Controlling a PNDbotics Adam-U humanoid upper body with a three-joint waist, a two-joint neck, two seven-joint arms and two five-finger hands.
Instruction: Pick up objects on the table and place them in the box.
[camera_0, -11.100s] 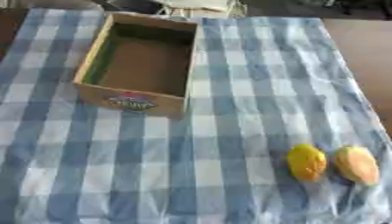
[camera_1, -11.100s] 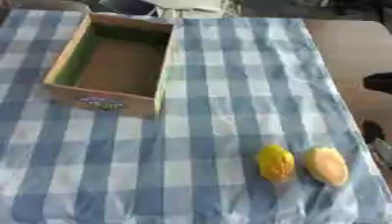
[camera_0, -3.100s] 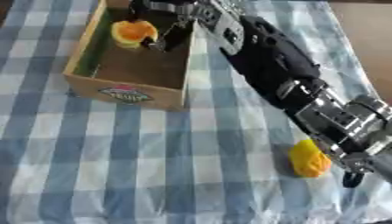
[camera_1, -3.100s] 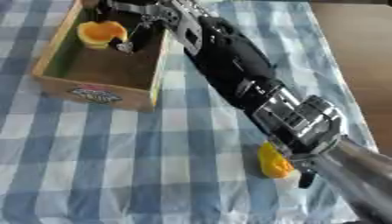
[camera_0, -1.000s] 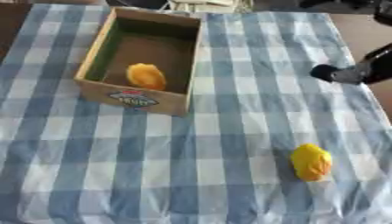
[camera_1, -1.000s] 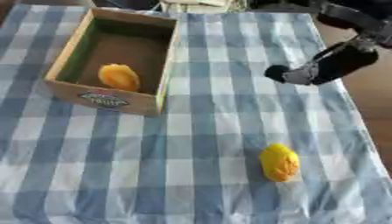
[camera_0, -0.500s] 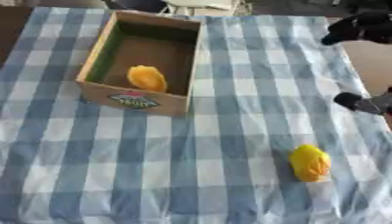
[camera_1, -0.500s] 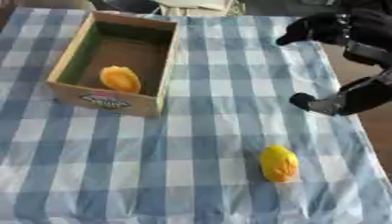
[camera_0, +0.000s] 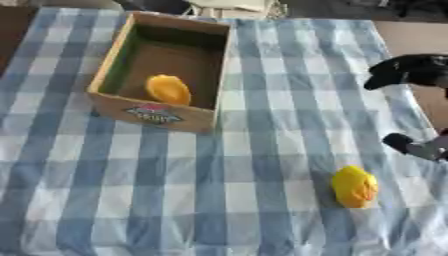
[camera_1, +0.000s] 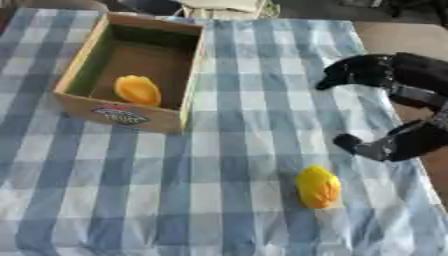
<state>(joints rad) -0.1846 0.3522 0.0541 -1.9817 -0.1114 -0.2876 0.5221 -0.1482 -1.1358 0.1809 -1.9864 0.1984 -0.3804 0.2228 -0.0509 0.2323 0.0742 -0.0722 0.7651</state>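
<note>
One yellow fruit (camera_1: 318, 187) lies on the checked cloth (camera_1: 227, 150), well right of the box (camera_1: 83, 105), long axis running near-to-far. Right hand (camera_1: 385, 142) above it, empty, fingers spread.

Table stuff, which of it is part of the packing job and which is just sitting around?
Part of the job:
- box, open-topped
- yellow fruit in the box, already placed
- yellow fruit on the cloth, not yet picked up
- right hand, above the cloth near that fruit, holding nothing

Just there:
- blue checked cloth
- bare tabletop beyond the cloth's right edge
</note>
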